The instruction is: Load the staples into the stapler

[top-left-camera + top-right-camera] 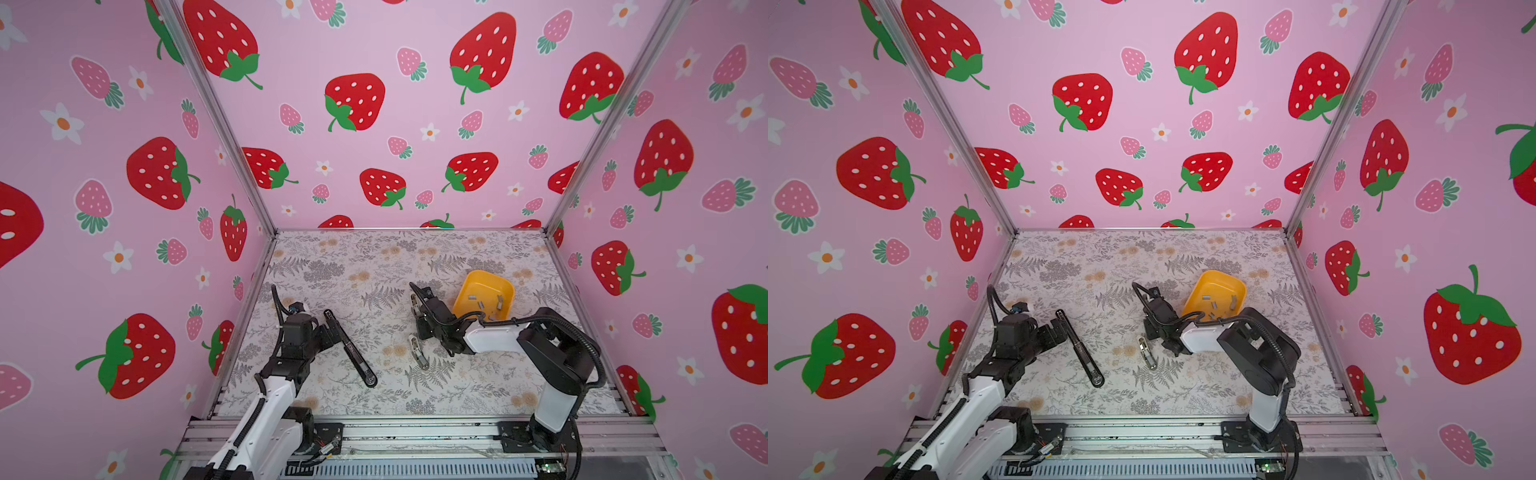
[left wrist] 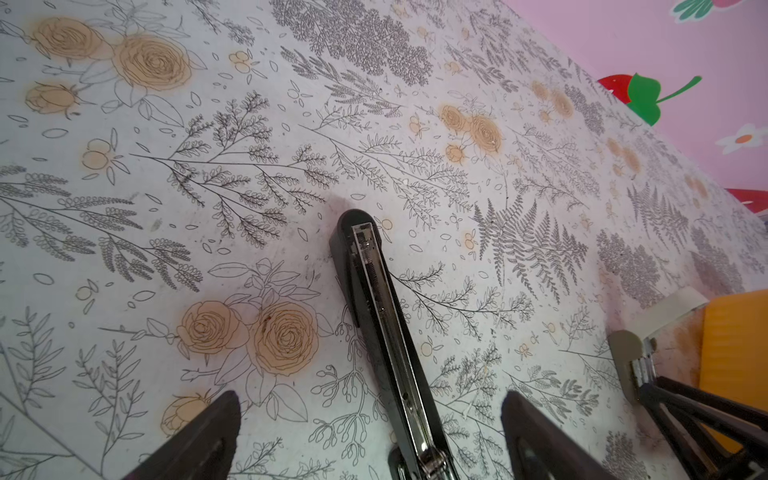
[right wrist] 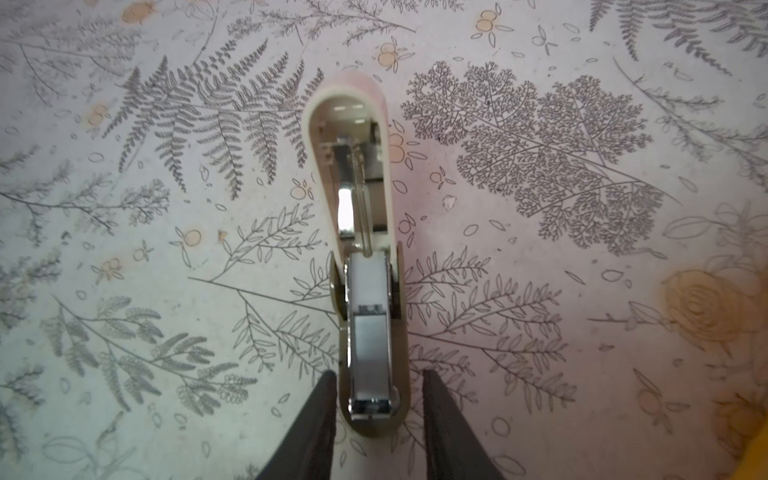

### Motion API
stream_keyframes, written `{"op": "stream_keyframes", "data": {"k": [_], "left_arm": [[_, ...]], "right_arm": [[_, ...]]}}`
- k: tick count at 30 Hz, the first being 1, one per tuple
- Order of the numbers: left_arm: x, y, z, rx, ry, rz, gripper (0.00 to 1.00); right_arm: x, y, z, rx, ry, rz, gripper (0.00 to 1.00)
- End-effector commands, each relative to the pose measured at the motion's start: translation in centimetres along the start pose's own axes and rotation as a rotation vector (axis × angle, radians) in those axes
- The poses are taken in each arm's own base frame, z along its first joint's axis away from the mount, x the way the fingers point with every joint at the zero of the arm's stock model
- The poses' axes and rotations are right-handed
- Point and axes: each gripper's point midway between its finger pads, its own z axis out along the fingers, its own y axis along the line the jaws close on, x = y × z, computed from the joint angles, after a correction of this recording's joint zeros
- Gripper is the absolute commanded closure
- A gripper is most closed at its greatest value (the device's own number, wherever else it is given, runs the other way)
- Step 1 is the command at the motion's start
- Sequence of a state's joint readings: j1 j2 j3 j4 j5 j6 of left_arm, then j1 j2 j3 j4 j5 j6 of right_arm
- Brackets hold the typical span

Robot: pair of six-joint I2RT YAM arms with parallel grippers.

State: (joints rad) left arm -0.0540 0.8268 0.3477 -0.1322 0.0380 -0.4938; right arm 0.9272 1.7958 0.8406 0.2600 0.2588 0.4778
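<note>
Grippers first: your left gripper (image 2: 370, 401) is spread wide, one finger on either side of the black stapler (image 2: 376, 291), and the left wrist view shows clear table between the fingers and the stapler, so it isn't pinching anything. Your right gripper (image 3: 379, 374) has its jaws parted too. They straddle the base end of a cream stapler (image 3: 370, 332) with small gaps on both sides, so nothing's gripped there either.

Black stapler is folded open flat with its metal channel facing up. In both top views it lies on a diagonal in the left half of the table (image 1: 374, 257): one end sits right by your left gripper, the other points toward the front edge, nearer the middle. Cream stapler is hinged open as well, lid flipped away from the base. It's around the middle of the table, well apart from the black one.

Staples (image 1: 471, 297) are in the yellow tray (image 1: 486, 275) on the right half of the table, closer to the right edge than the cream stapler. They're little grey strips scattered on its floor. Your right arm crosses over the tray's front rim, so you can't count them all.
</note>
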Motion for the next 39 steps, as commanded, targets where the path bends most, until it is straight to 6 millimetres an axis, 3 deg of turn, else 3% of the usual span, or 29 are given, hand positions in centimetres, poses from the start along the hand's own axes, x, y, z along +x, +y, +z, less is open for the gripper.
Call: {"op": "stream_keyframes", "data": {"k": [1, 6, 9, 17, 20, 24, 27, 30, 33, 36, 39], "left_arm": [[-1.2, -0.6, -0.4, 0.013, -0.029, 0.008, 0.01], [-1.2, -0.7, -0.4, 0.018, -0.027, 0.010, 0.01], [-1.4, -0.9, -0.5, 0.022, -0.024, 0.014, 0.01], [-1.8, -1.1, -1.0, 0.023, -0.024, 0.005, 0.01], [-2.0, -0.7, -1.0, 0.000, -0.037, -0.045, 0.01], [-2.3, 0.1, -1.1, -0.028, -0.047, -0.147, 0.01], [-2.1, 0.0, -1.3, -0.016, -0.052, -0.174, 0.01], [-2.3, 0.4, -1.7, -0.019, -0.083, -0.207, 0.01], [-2.7, 1.0, -2.2, -0.038, -0.125, -0.256, 0.01], [-3.1, 0.9, -2.6, -0.021, -0.150, -0.271, 0.01], [-3.5, 0.8, -2.9, -0.014, -0.169, -0.252, 0.01]], "right_arm": [[-1.0, 0.0, -1.3, 0.004, -0.019, 0.008, 0.58], [-3.5, 0.1, -2.8, -0.005, -0.074, 0.008, 0.55], [-4.9, -0.5, -3.1, -0.006, -0.100, 0.036, 0.63], [-4.2, 0.4, -0.7, -0.058, -0.051, 0.036, 0.74], [-5.9, 1.2, -2.8, -0.097, -0.118, 0.001, 0.69], [-9.5, 3.2, -8.8, -0.146, -0.288, -0.076, 0.59], [-10.6, 5.8, -12.9, -0.173, -0.371, -0.154, 0.52], [-8.5, 10.3, -14.5, -0.311, -0.348, -0.240, 0.43], [-4.3, 14.8, -13.6, -0.405, -0.265, -0.333, 0.39], [-0.1, 17.6, -11.7, -0.442, -0.175, -0.393, 0.37], [2.8, 19.0, -10.0, -0.483, -0.114, -0.397, 0.37]]}}
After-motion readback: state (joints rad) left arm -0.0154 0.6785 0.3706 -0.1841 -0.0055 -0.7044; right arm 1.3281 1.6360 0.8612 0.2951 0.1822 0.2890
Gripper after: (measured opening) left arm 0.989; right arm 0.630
